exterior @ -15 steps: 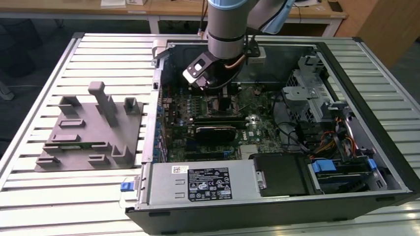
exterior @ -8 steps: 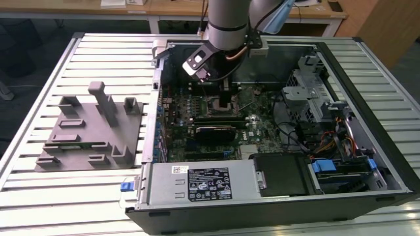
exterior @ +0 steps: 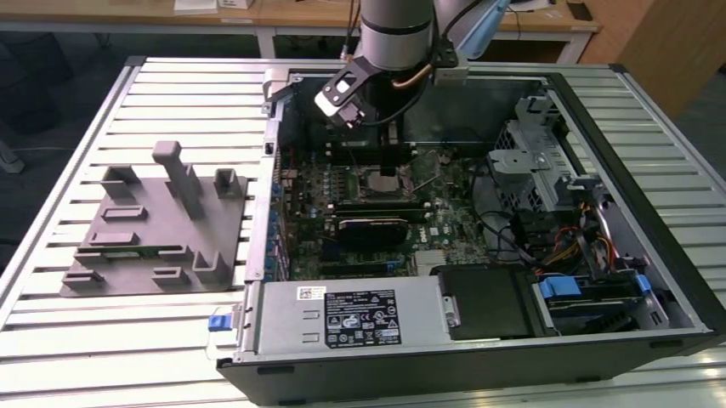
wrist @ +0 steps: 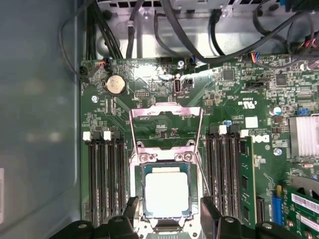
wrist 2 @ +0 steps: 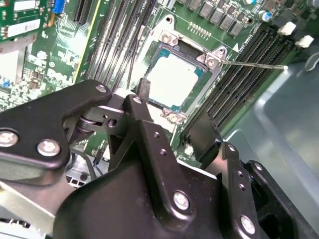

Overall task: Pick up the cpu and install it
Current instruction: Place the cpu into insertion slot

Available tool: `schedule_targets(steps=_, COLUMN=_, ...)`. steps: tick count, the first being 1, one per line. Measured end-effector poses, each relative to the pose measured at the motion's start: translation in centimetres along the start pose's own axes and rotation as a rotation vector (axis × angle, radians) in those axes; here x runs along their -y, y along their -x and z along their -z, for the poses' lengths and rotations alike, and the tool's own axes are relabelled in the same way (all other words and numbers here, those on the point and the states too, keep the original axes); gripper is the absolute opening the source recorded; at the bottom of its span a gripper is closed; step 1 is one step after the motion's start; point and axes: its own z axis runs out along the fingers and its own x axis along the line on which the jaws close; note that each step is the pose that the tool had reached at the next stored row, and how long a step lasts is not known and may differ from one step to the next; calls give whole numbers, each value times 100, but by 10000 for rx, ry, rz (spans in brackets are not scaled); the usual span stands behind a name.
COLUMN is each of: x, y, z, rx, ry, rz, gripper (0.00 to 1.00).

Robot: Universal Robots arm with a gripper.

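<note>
In the motherboard socket (wrist: 141, 199) | cpu (wrist: 167, 191) lies flat, silver top up, load frame (wrist: 166, 115) raised | gripper (wrist: 169, 210) hovers directly over it | jaws apart, empty, one finger either side.

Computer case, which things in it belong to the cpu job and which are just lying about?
Job: cpu, lying in the socket; socket's latch frame, raised; end effector, open over the cpu.
Lying about: coin battery; memory slots; power supply; grey fixture beside the case.
</note>
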Motion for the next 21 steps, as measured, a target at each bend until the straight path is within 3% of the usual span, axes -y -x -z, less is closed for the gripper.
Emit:
schedule_targets(steps=6, x=0, y=0, z=4, rx=-2, ry=2, rz=1, gripper=58)
schedule_targets(steps=11, x=-1, y=0, z=9, rx=0, ry=1, rz=1, gripper=35)
schedule_targets(steps=14, x=-1, y=0, z=11, rx=-1, ry=1, rz=1, gripper=29)
schedule_targets(steps=17, x=-1, y=0, z=14, rx=-1, ry=1, rz=0, gripper=11)
schedule_targets(steps=21, x=-1, y=0, z=17, rx=-1, ry=1, rz=0, gripper=11)
